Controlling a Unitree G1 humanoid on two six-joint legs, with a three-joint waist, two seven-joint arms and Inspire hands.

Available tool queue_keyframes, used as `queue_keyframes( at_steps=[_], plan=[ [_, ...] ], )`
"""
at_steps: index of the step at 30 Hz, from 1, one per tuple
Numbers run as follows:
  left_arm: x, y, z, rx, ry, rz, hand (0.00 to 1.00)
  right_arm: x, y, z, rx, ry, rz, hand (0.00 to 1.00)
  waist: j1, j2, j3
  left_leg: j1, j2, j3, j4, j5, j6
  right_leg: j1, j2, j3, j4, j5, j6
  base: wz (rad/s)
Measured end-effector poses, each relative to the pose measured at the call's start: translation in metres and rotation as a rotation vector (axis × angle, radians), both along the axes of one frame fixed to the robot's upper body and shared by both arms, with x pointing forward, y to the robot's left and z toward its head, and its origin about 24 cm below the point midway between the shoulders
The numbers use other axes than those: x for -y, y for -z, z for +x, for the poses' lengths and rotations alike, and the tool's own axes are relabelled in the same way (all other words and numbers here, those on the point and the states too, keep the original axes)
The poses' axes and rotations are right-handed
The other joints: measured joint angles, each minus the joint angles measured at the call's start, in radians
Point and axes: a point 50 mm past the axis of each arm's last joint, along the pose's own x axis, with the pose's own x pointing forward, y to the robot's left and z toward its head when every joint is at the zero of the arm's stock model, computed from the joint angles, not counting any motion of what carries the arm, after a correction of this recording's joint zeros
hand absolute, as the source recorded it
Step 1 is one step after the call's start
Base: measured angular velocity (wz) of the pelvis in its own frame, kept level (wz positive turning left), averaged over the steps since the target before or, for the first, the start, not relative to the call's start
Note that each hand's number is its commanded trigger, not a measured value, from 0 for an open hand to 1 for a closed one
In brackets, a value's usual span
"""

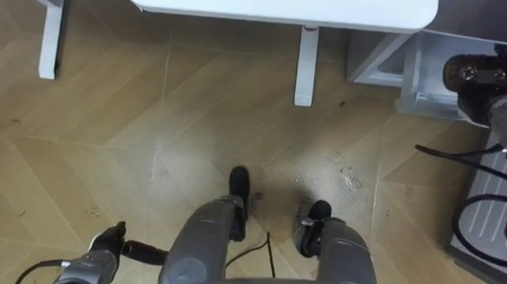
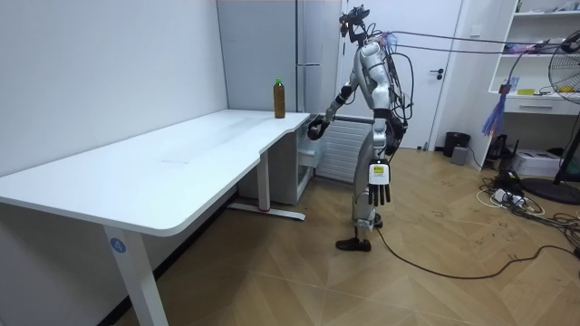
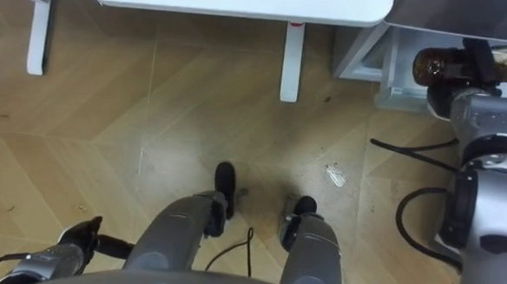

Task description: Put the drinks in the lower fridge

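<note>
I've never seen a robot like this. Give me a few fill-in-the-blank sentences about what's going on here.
The right hand is around a brown ___.
A green-capped bottle stands on the white ___.
The left hand hangs open at the robot's side, holding ___.
Missing words: bottle; desk; nothing.
</note>
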Motion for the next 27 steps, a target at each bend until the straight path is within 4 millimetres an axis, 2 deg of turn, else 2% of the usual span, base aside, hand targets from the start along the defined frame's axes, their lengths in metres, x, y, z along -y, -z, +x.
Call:
queue_keyframes(
  at_steps=[12, 27],
  plan=[
    [0.003, 0.001, -0.001, -0.01, 0.032, 0.008, 0.0, 0.012, -0.007, -0.002, 0.007, 0.025, -0.028, 0.0, -0.002, 0.001, -0.0008, 0.0, 0.001, 0.001, 0.001, 0.0, 0.0, 0.0, 0.001, 0.0, -0.001, 0.001, 0.0, 0.0],
    [0.002, 0.001, -0.001, -0.011, 0.032, 0.011, 0.0, 0.012, -0.007, -0.003, 0.004, 0.026, -0.029, 0.0, -0.002, 0.003, -0.0025, 0.009, 0.001, 0.001, 0.001, 0.0, 0.0, 0.011, 0.001, -0.001, -0.002, 0.003, 0.0, 0.0]
  ],
)
